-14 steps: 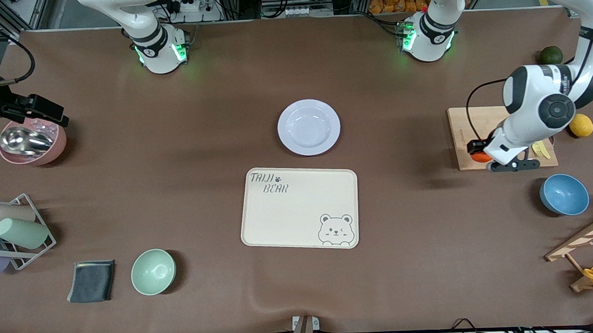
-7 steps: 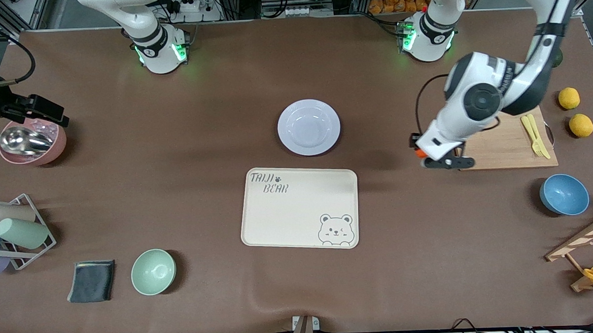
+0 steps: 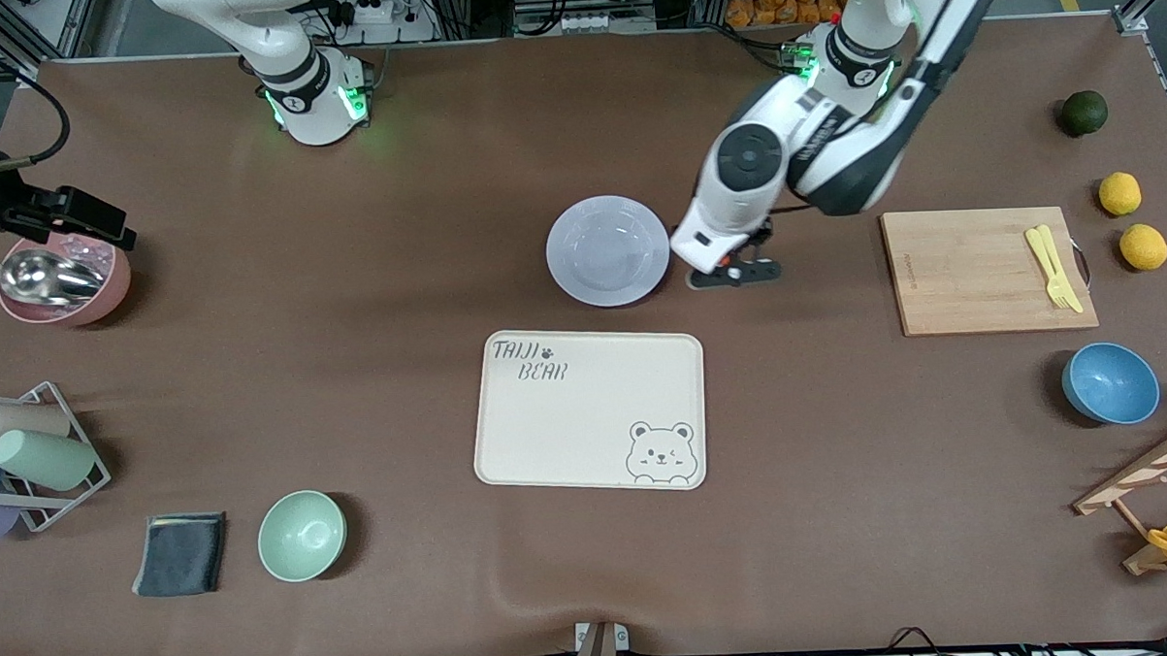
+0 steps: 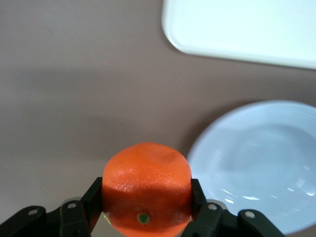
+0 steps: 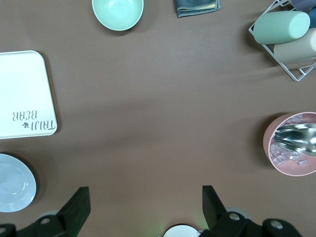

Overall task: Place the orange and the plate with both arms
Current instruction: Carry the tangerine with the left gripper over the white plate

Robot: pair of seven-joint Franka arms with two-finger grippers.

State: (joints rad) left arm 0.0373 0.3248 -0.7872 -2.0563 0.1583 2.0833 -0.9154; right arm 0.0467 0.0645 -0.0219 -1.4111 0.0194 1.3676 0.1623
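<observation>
The left gripper [image 4: 143, 217] is pinching the orange [image 4: 146, 187], probably light, firm and roll-prone, across its middle beside the plate [image 3: 607, 250], while the right gripper [image 5: 145, 207] is waiting open.

1. The plate [image 3: 607, 250] lies at the table centre, farther from the front camera than the tray [image 3: 589, 408].
2. The left gripper [image 3: 734, 267] hangs just beside the plate, toward the left arm's end.
3. The cutting board [image 3: 979, 270] carries a yellow fork [image 3: 1053, 267].
</observation>
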